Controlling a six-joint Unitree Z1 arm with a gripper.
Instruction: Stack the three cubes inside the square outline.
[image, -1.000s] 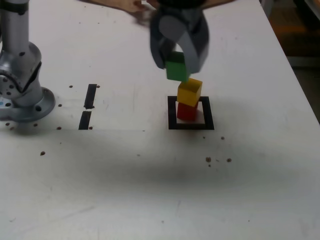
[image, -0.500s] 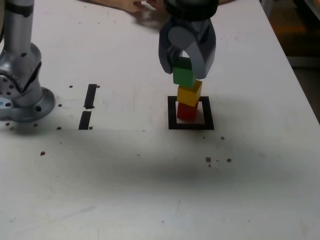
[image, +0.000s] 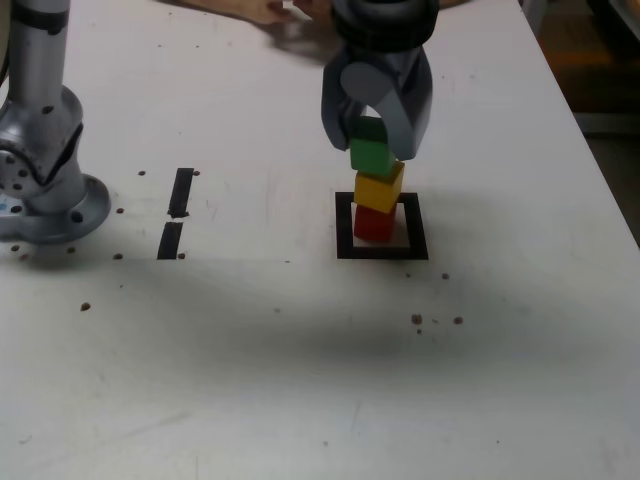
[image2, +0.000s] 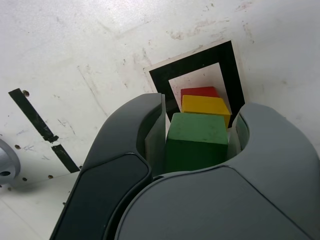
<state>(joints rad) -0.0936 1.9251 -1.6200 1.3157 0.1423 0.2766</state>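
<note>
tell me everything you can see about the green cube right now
The green cube is a small, plain, matte block with sharp edges, the same size as the other two. It sits upright between the gripper jaws, which are shut on its sides. It is directly above the yellow cube, which rests on the red cube inside the square outline. Whether it already touches the yellow cube cannot be told.

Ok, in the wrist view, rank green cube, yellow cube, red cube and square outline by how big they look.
1. Square outline
2. Green cube, held in the gripper
3. Yellow cube
4. Red cube

The cube order isn't true size: green is nearest the camera, and each hides part of the one below.
</note>
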